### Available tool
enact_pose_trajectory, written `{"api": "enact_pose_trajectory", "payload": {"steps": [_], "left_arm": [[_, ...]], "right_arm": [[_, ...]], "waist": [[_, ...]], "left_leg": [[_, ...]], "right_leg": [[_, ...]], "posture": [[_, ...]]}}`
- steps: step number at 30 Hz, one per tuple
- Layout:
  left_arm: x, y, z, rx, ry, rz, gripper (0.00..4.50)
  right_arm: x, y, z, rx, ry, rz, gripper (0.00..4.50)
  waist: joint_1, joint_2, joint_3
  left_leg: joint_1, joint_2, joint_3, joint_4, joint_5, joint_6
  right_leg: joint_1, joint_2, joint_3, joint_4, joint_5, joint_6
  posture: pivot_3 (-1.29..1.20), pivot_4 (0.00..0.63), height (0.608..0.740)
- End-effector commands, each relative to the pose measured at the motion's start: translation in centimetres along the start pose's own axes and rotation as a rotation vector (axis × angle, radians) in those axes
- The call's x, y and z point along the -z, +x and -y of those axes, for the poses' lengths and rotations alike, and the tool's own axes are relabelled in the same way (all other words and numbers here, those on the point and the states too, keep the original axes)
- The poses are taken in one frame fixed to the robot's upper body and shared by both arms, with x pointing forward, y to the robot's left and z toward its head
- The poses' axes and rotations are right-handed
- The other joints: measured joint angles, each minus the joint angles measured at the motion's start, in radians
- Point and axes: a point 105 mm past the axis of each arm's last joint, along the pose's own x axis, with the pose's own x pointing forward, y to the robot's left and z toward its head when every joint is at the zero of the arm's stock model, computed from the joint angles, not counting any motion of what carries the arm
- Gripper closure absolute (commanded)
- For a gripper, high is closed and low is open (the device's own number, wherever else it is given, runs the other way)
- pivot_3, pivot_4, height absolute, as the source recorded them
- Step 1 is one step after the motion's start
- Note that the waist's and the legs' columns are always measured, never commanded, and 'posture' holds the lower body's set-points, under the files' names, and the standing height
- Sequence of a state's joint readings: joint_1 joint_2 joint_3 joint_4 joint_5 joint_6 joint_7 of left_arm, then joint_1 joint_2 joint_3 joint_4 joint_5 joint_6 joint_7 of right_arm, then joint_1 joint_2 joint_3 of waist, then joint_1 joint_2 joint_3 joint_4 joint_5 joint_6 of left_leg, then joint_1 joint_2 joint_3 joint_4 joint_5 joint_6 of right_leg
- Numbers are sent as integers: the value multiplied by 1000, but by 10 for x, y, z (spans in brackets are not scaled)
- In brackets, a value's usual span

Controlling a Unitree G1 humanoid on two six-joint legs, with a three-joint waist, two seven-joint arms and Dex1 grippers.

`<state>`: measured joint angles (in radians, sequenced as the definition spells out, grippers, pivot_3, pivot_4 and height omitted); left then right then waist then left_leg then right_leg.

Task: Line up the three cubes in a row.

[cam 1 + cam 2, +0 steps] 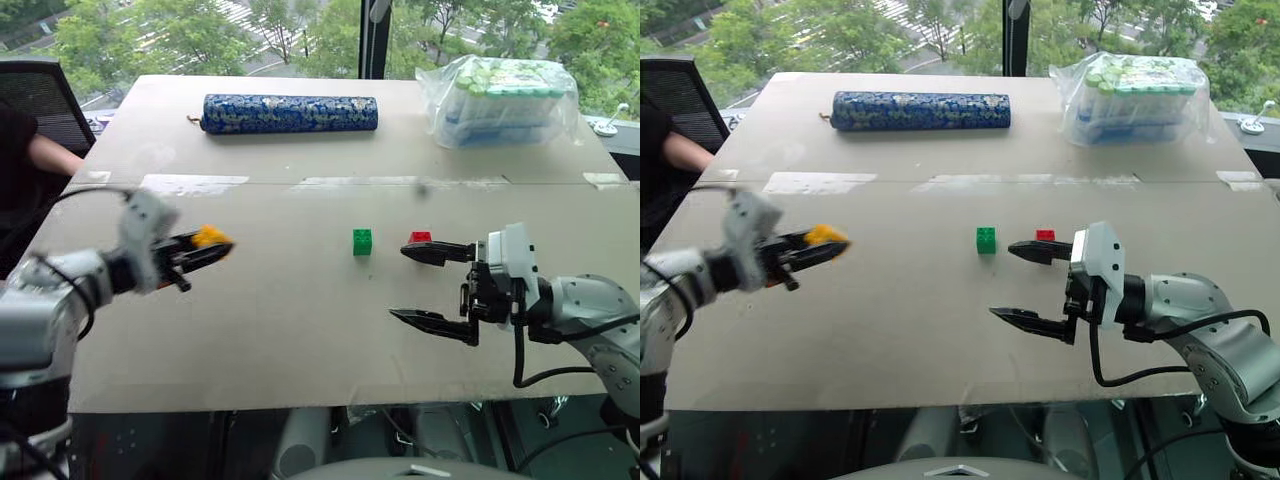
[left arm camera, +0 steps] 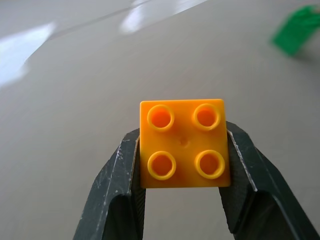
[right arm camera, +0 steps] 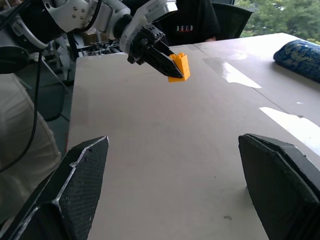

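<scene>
At the far left edge, beyond the worktop (image 1: 300,330), a person's arm (image 1: 50,155) in a dark sleeve, next to a black chair (image 1: 40,90). Left gripper (image 1: 212,245) held above the left part of the worktop, jaws clenched on the yellow cube (image 1: 210,236); the cube is off the surface, pinched at the very tips. In the left wrist view its four-stud face (image 2: 184,143) is turned toward the camera, one finger (image 2: 115,190) pressed on each side. Toward the far edge, left of centre, a long blue patterned roll (image 1: 290,113) lies lengthwise. Near mid-worktop the green cube (image 1: 362,241) sits on the surface, studs up, nothing touching it. Just to its right the red cube (image 1: 420,237) also rests on the worktop, close beside the upper finger (image 1: 437,252) of the right gripper (image 1: 418,284); contact between them cannot be told. Right gripper points toward the left, jaws released and spread wide, nothing between them. Green and red cubes stand near each other in a rough line across the worktop; the yellow one is well apart to the left. Far right corner: a clear plastic bag (image 1: 500,100) of stacked containers with pale green lids.
</scene>
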<state>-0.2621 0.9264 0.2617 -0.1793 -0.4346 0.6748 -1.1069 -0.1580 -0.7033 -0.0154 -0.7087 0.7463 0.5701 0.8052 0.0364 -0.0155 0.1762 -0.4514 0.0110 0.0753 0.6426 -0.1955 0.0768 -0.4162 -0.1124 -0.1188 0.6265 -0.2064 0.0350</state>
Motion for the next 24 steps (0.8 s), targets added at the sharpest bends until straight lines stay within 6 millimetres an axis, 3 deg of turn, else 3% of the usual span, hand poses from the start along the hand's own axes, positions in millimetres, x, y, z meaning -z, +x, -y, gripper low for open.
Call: {"api": "enact_pose_trajectory", "payload": {"steps": [1,7,14,24], "left_arm": [[3,22,-1,213,152,-44,3183],[5,63,-17,421,351,-118,3183],[0,102,-20,507,480,-158,3183],[-1,118,-15,533,534,-174,3183]], "right_arm": [[-5,-7,2,76,-37,-32,208],[5,-20,4,227,-16,-139,208],[8,-31,-1,334,6,-166,208],[9,-37,-3,370,9,-184,208]], "waist": [[2,1,0],[8,1,0],[3,-1,0],[3,-1,0]], "left_leg": [[0,0,1,0,0,0],[-3,0,2,0,2,-1],[-9,0,4,11,-2,14],[-9,1,3,17,-4,17]], "right_leg": [[0,0,0,0,1,-1],[-1,2,-5,0,2,-1],[-2,8,-7,1,4,7],[-1,7,-6,1,5,11]], "posture": [[0,150,740],[0,150,740],[0,150,740],[0,150,740]]}}
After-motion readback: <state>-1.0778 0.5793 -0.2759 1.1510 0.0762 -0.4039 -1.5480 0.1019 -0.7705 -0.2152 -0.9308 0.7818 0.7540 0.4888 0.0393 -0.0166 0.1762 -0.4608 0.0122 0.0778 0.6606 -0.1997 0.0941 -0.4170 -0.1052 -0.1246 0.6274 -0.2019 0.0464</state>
